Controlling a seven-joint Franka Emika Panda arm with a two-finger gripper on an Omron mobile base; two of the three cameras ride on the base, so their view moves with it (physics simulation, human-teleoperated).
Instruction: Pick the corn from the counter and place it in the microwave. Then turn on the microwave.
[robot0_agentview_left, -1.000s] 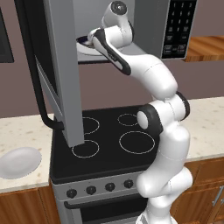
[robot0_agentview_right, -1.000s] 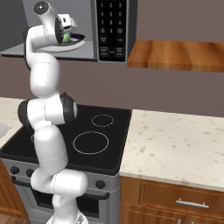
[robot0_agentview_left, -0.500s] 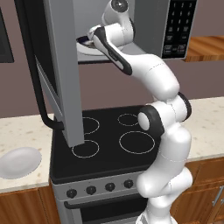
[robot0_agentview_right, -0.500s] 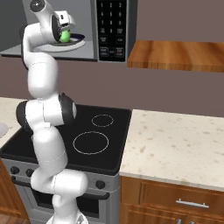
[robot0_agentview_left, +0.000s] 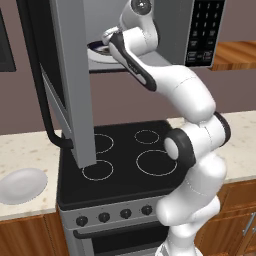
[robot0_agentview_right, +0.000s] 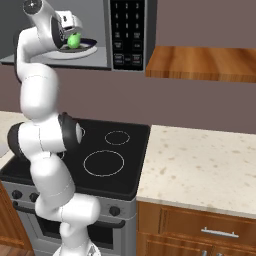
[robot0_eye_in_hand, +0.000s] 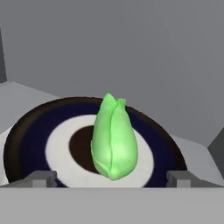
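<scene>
The corn (robot0_eye_in_hand: 113, 140) is a small bright green cob lying on the round dark-rimmed turntable plate (robot0_eye_in_hand: 26, 144) inside the grey microwave (robot0_agentview_right: 127, 30). It also shows as a green spot, the corn (robot0_agentview_right: 74, 41), on the plate in the right base view. My gripper (robot0_eye_in_hand: 111, 179) is open just in front of the corn, with a fingertip on each side and nothing between them. In the base views the gripper (robot0_agentview_left: 107, 42) (robot0_agentview_right: 69, 34) sits at the mouth of the microwave (robot0_agentview_left: 202, 30). The microwave door (robot0_agentview_left: 70, 75) stands wide open.
The open door hangs down over the left of the black stovetop (robot0_agentview_left: 130, 160). A white plate (robot0_agentview_left: 22, 185) lies on the beige counter (robot0_agentview_left: 25, 150) to the left. More counter (robot0_agentview_right: 200, 160) runs right of the stove, under a wooden shelf (robot0_agentview_right: 200, 62).
The hand has drawn back a little from the microwave cavity. The corn stays on the turntable plate, and the gripper stays open.
</scene>
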